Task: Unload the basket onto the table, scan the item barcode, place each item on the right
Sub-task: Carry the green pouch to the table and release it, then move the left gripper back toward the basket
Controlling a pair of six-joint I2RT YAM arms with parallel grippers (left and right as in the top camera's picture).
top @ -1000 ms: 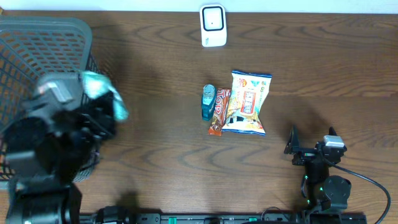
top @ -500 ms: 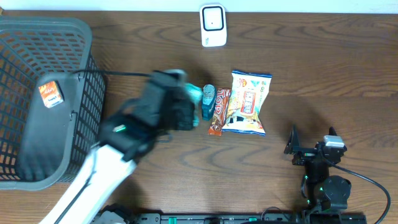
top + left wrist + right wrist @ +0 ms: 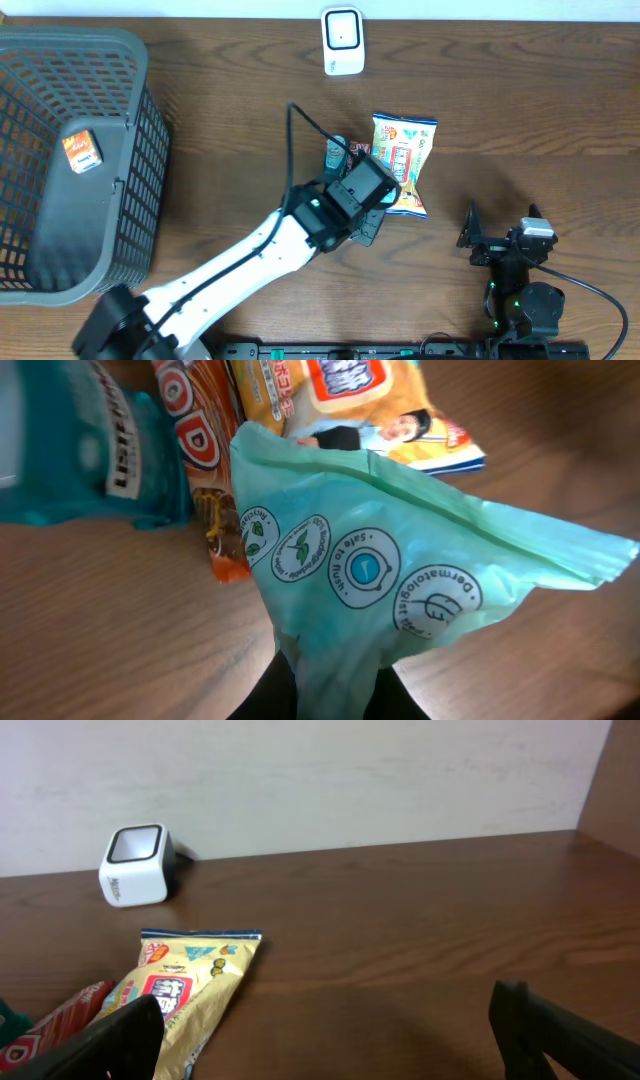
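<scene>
Left wrist view: left fingers [image 3: 262,698] clamped tight on green packet [image 3: 400,570], which hangs over yellow snack bag [image 3: 340,400] at centre of surface [image 3: 520,110]; right fingers [image 3: 100,1040] spread wide, empty, at near right.

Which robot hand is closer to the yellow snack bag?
Left. The left gripper, shut on a mint-green plastic packet, hovers at the lower edge of the yellow snack bag. The right gripper sits open, well off to the bag's lower right.

mint-green pouch [image 3: 400,560], dark brown table [image 3: 550,120]
</scene>
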